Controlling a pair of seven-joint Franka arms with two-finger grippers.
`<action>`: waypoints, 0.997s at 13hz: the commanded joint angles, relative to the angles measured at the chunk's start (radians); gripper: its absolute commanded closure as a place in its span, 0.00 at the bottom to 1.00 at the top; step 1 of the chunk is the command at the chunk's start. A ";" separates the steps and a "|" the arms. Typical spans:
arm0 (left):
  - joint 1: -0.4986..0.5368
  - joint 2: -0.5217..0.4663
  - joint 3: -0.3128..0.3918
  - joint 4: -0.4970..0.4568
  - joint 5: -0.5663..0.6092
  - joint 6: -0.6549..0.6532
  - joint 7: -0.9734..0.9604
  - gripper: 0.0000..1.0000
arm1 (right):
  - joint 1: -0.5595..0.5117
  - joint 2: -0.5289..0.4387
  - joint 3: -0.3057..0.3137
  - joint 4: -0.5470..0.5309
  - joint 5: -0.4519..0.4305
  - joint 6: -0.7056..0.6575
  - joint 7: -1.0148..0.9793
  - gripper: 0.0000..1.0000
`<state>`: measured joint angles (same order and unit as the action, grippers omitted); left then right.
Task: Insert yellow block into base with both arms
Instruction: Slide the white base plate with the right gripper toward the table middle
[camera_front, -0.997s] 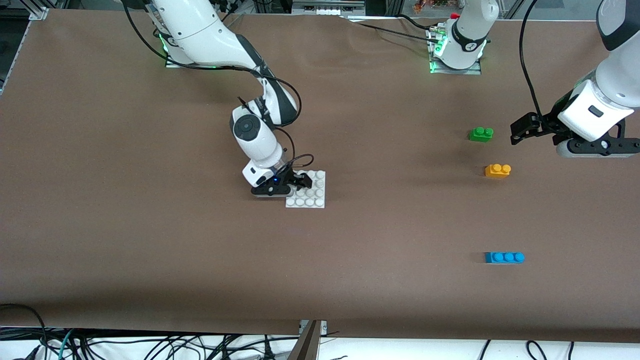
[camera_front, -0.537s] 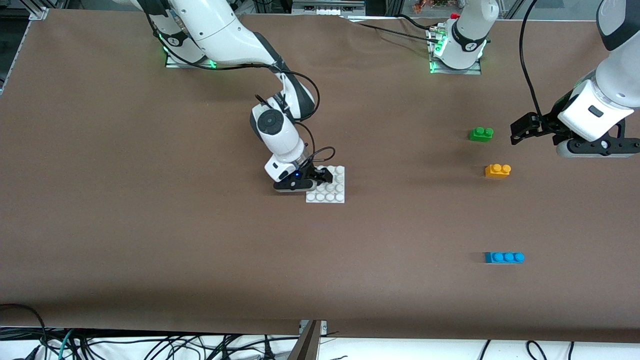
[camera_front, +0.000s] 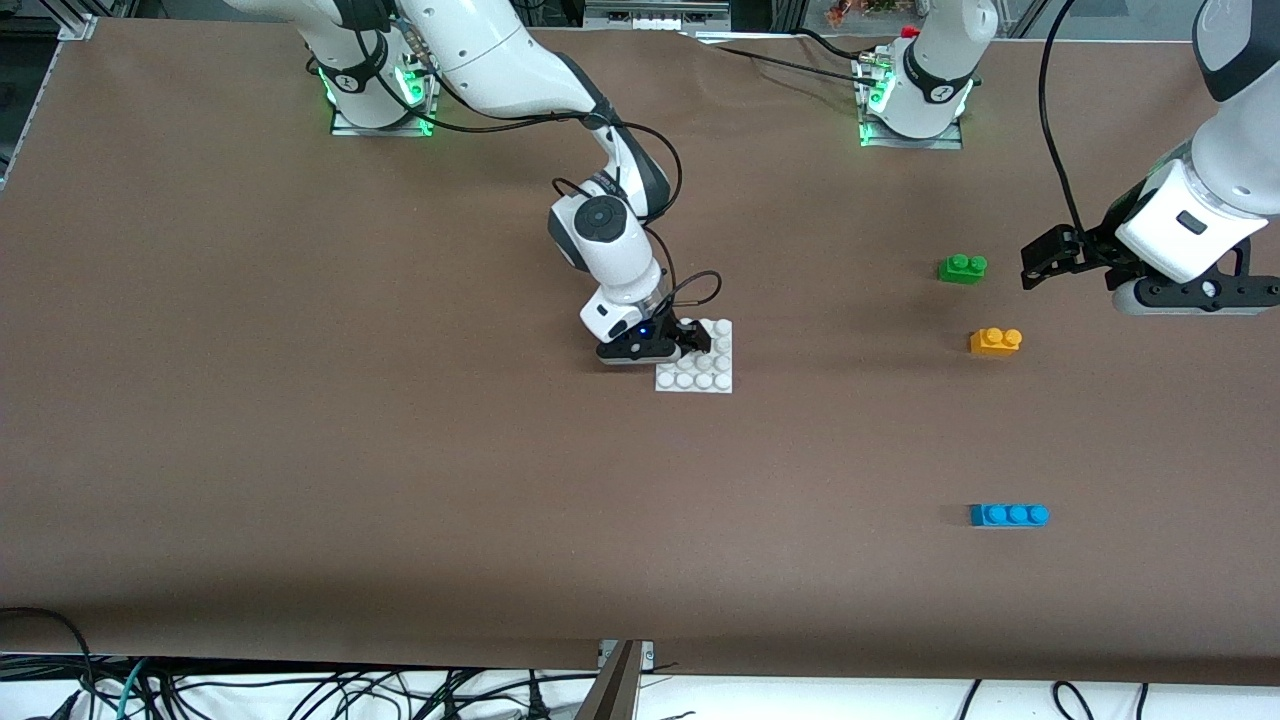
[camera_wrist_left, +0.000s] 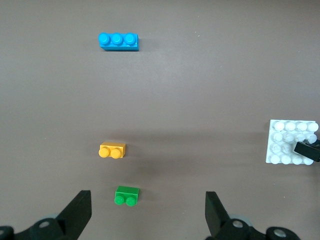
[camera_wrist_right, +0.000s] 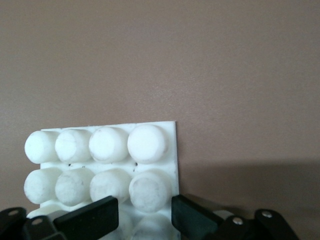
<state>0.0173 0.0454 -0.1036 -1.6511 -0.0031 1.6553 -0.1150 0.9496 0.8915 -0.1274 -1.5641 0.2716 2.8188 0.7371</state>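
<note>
The yellow block lies on the table toward the left arm's end, and it also shows in the left wrist view. The white studded base is near the middle of the table. My right gripper is shut on the base's edge, its fingers either side of a stud partway along it in the right wrist view, with the base low at the table's surface. My left gripper is open and empty, up over the table beside the green brick, and waits.
A green two-stud brick lies farther from the front camera than the yellow block. A blue three-stud brick lies nearer to it. Bare brown table separates the base from the bricks.
My right gripper has carried the base along the table toward the left arm's end and the bricks. The left arm and the bricks have not moved.
</note>
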 joint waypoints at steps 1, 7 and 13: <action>0.007 -0.009 -0.004 0.005 -0.012 -0.015 -0.002 0.00 | -0.003 0.023 -0.014 0.038 0.018 -0.012 0.001 0.47; 0.007 -0.009 -0.004 0.005 -0.012 -0.015 -0.002 0.00 | -0.063 -0.054 -0.035 0.157 0.023 -0.275 -0.002 0.19; 0.009 -0.009 -0.001 0.005 -0.012 -0.015 0.000 0.00 | -0.150 -0.262 -0.115 0.116 0.009 -0.579 -0.151 0.00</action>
<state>0.0190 0.0454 -0.1026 -1.6511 -0.0031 1.6552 -0.1150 0.8496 0.7293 -0.2399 -1.3921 0.2775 2.3361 0.6719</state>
